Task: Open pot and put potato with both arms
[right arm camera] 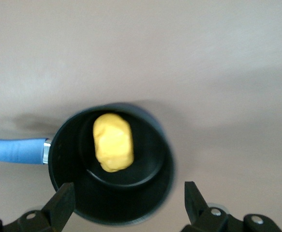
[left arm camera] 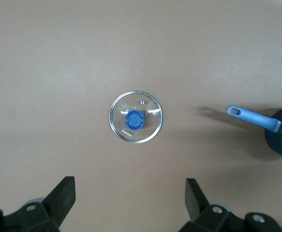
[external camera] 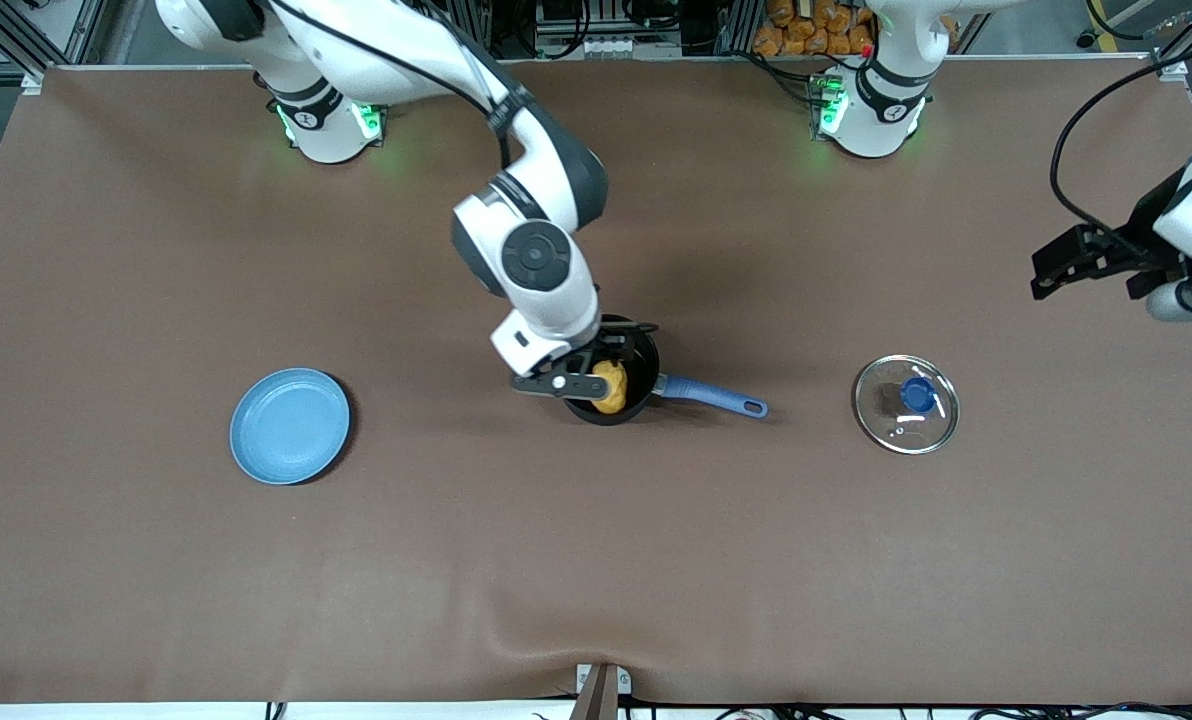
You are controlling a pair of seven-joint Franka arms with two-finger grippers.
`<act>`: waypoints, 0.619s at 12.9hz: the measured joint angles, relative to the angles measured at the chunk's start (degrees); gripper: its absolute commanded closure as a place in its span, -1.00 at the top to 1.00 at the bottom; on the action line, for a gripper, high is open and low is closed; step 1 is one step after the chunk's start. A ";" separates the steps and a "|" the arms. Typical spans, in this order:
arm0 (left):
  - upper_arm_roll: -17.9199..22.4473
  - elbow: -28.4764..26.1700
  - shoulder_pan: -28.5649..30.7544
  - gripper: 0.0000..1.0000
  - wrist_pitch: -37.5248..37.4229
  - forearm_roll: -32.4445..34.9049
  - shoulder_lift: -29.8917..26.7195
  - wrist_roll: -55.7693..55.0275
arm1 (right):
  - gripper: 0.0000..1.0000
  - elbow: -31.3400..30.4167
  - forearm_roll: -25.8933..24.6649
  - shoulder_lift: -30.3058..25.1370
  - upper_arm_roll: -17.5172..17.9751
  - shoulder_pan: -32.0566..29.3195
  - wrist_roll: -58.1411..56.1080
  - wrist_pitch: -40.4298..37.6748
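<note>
The black pot [external camera: 648, 368] with its blue handle [external camera: 712, 395] stands uncovered mid-table. The yellow potato [external camera: 611, 388] lies inside it, loose on the pot's bottom in the right wrist view [right arm camera: 112, 141]. My right gripper [external camera: 578, 378] hangs open and empty just over the pot [right arm camera: 166, 159], its fingers spread wider than the potato. The glass lid [external camera: 906, 404] with a blue knob lies flat on the table toward the left arm's end. My left gripper [external camera: 1084, 278] is open and empty, raised over the table past the lid [left arm camera: 135, 117].
A flat light-blue plate [external camera: 290, 425] lies toward the right arm's end of the table, about as near to the front camera as the pot. The brown cloth shows a ripple at the table's front edge.
</note>
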 measured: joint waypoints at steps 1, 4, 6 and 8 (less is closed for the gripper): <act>0.00 0.03 -0.02 1.00 -1.03 -0.01 -0.95 0.03 | 1.00 0.17 -0.48 -2.89 -1.74 -1.22 0.02 -4.30; -0.16 -0.12 -0.06 1.00 -2.51 -0.35 -2.86 0.38 | 1.00 -0.01 -4.38 -8.79 -10.43 -3.71 -4.17 -11.62; -0.27 -0.40 -0.06 1.00 -2.65 -0.39 -2.98 0.38 | 1.00 -0.12 -7.79 -10.53 -14.17 -4.66 -11.81 -12.64; 0.07 -0.87 -0.23 1.00 -2.67 -0.39 -3.08 0.38 | 1.00 -0.25 -8.36 -12.16 -17.16 -5.43 -18.28 -13.75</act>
